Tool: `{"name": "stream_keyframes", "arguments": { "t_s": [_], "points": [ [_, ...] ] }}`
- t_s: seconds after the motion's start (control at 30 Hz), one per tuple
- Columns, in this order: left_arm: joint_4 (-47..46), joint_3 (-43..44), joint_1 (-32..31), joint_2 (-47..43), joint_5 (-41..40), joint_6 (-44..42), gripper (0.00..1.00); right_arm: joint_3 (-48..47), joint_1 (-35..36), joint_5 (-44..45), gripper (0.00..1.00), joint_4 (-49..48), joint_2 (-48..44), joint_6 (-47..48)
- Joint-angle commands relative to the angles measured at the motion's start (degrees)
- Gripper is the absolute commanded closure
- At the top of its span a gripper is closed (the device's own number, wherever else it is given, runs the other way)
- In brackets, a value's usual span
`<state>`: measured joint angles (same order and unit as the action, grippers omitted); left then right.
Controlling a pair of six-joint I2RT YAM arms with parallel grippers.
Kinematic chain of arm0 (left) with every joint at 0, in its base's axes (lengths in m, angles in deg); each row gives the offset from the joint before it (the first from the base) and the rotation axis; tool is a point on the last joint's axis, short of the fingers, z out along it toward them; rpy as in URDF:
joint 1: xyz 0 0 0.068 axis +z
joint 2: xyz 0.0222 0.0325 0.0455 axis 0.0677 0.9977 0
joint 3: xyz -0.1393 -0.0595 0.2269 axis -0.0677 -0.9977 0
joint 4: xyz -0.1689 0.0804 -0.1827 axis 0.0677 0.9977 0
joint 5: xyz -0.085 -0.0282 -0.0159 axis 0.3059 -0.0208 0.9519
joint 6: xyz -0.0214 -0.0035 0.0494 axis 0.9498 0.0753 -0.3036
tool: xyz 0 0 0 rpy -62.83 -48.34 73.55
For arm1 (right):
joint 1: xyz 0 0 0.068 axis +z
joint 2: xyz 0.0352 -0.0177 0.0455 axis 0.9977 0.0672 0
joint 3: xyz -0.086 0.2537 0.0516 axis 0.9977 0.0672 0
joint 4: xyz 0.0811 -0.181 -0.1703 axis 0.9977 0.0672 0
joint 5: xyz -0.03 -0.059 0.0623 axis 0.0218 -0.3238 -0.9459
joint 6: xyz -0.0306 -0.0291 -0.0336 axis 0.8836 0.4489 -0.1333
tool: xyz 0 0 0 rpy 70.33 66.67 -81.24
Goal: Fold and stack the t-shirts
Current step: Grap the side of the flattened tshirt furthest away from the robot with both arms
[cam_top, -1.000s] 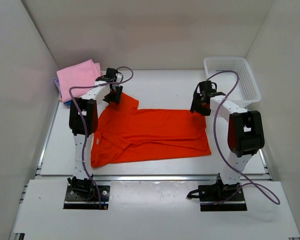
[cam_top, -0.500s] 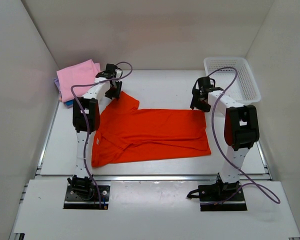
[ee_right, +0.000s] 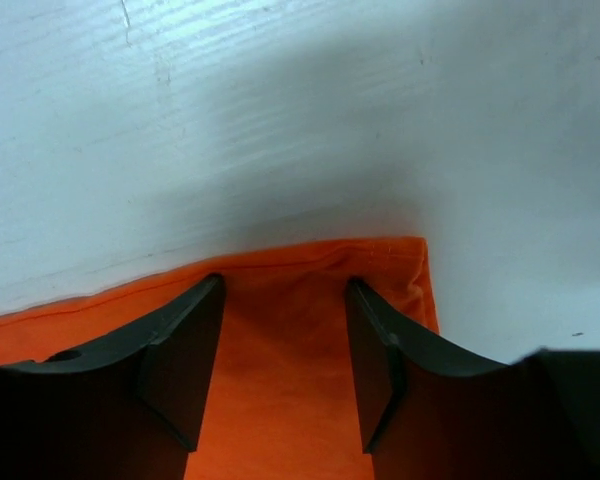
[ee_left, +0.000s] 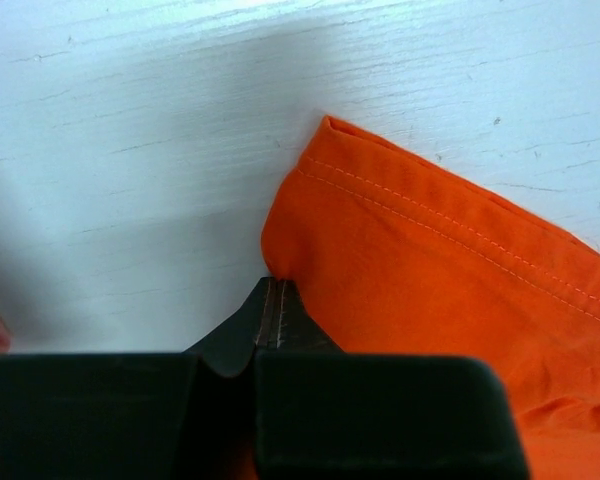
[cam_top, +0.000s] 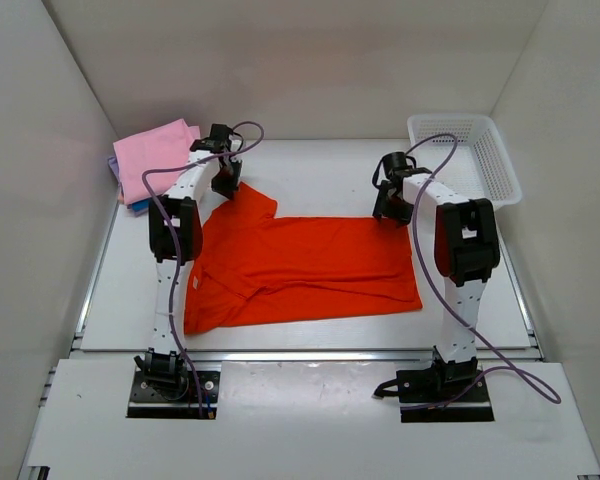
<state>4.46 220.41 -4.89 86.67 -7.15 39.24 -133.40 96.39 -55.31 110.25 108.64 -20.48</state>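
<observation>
An orange t-shirt (cam_top: 300, 268) lies spread flat across the middle of the white worktop (cam_top: 320, 170). At its far left corner the left end effector (ee_left: 273, 308) is pressed together, tips touching the hemmed cloth edge; whether cloth is caught between them cannot be told. At the far right corner the right end effector (ee_right: 285, 300) is spread, its fingers (ee_right: 180, 345) resting on the cloth. Farther back, a folded pink t-shirt (cam_top: 155, 155) sits far left and a white mesh basket (cam_top: 465, 155) far right.
</observation>
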Motion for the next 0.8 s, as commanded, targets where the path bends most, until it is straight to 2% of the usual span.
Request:
{"name": "stream_keyframes", "arguments": {
  "t_s": [0.0,0.07,0.13,0.17,0.23,0.43,0.63,0.77],
  "points": [
    [3.57,-1.44,0.69,-0.99,2.30,-0.50,1.00,-4.00,0.40,0.55,0.52,2.02,3.29,-1.07],
    [3.14,-2.23,0.77,-1.87,2.21,-0.77,1.00,-6.02,0.22,0.20,0.57,3.51,4.44,-0.89],
    [2.70,-2.76,0.86,-3.01,2.21,-1.12,1.00,-7.78,0.22,0.99,0.76,4.21,5.93,-0.37],
    [2.78,-2.93,0.78,-3.37,2.30,-0.77,1.00,-8.32,0.13,0.73,0.89,4.65,6.29,-0.19],
    [2.79,-3.46,1.47,-4.59,2.13,-0.77,1.00,-8.85,0.30,0.64,1.00,4.58,6.21,0.33],
    [0.60,-6.80,2.27,-12.66,1.51,0.11,1.00,-9.12,-0.30,-0.41,0.99,2.29,2.52,2.88],
    [-5.03,-16.90,3.15,-23.57,1.95,0.73,1.00,-10.26,-0.92,-2.70,0.99,0.61,0.58,5.00],
    [-5.65,-19.72,3.33,-27.36,3.26,0.81,1.00,-8.86,-0.84,-3.14,1.00,0.00,-1.60,6.05]
  ]
}}
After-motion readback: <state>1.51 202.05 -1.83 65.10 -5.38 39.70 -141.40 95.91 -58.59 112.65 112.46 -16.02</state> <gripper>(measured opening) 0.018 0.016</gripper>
